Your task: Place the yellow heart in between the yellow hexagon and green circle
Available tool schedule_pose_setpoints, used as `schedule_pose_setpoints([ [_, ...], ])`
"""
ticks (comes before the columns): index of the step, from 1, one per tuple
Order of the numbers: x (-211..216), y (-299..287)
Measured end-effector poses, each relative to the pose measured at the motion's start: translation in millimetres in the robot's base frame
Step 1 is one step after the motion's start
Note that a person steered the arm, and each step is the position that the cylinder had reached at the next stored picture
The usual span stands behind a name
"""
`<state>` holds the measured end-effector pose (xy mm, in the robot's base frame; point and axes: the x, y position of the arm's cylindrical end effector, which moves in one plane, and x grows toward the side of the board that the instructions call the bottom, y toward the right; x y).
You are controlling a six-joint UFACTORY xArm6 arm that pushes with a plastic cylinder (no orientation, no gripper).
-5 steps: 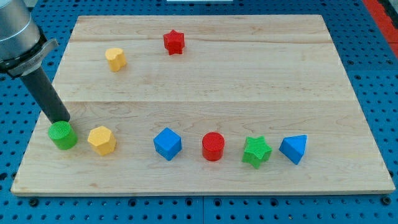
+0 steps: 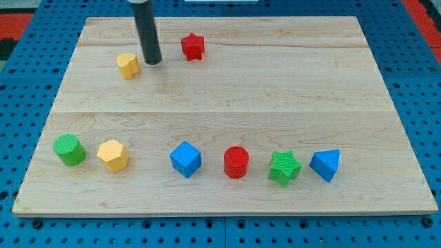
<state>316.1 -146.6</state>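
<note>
The yellow heart (image 2: pixel 127 65) lies near the view's top left of the wooden board (image 2: pixel 227 110). My tip (image 2: pixel 153 61) stands just to the right of the heart, close to it or touching it. The green circle (image 2: pixel 69 149) sits at the lower left, with the yellow hexagon (image 2: pixel 112 155) just to its right; a narrow gap separates them.
A red star (image 2: pixel 193 47) lies right of my tip near the top. Along the lower part of the board stand a blue cube (image 2: pixel 185 159), a red cylinder (image 2: pixel 236 162), a green star (image 2: pixel 284 167) and a blue wedge-like block (image 2: pixel 325 164).
My tip has moved from beside the green circle at the lower left up to the right side of the yellow heart. No block has moved.
</note>
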Motion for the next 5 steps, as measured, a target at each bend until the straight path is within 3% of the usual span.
schedule_pose_setpoints([
  [1,3,-35],
  [3,53,-77],
  [4,54,-112],
  [5,17,-113],
])
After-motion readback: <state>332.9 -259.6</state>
